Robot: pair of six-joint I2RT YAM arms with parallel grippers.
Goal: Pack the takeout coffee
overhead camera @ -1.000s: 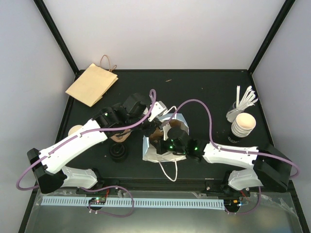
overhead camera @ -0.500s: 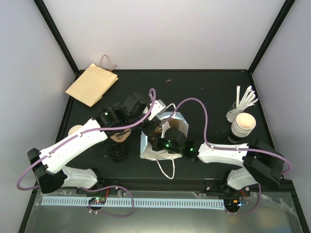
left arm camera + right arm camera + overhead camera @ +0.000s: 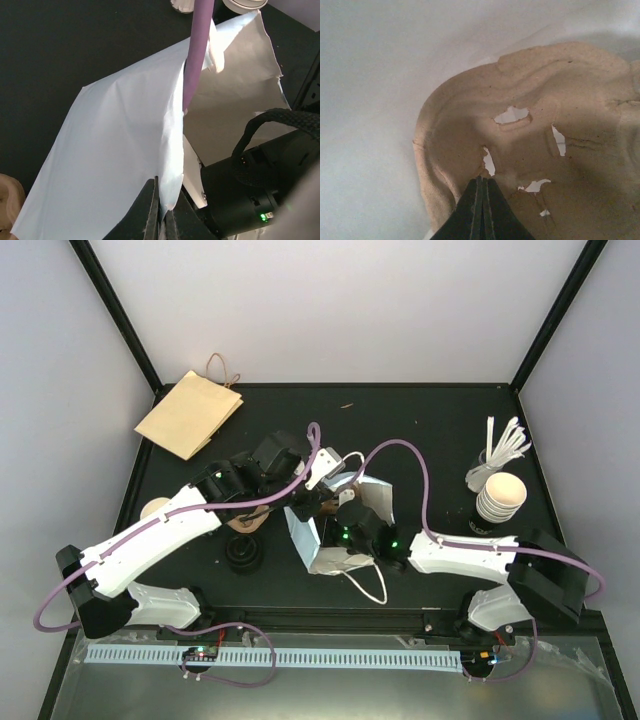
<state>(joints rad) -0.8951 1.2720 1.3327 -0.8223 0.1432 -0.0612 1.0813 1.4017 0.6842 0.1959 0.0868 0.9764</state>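
Observation:
A white paper bag [image 3: 318,542] stands open at the table's middle. My left gripper [image 3: 322,500] is shut on the bag's rim; in the left wrist view the fingers [image 3: 150,210] pinch the white edge [image 3: 172,170]. My right gripper [image 3: 345,520] reaches into the bag's mouth. In the right wrist view its fingers [image 3: 475,205] are pressed together on the edge of a brown pulp cup carrier [image 3: 545,125] that lies inside the bag. No white cup with a black lid shows in any view.
A pile of black lids [image 3: 243,555] sits left of the bag, under my left arm. A flat brown bag [image 3: 190,412] lies far left. A stack of lidless white cups [image 3: 500,497] and white stirrers [image 3: 505,445] stand at the right.
My right gripper has pushed further left into the bag. The bag has swung and tilted, and its handle has slid to the right. The left gripper keeps hold of the rim.

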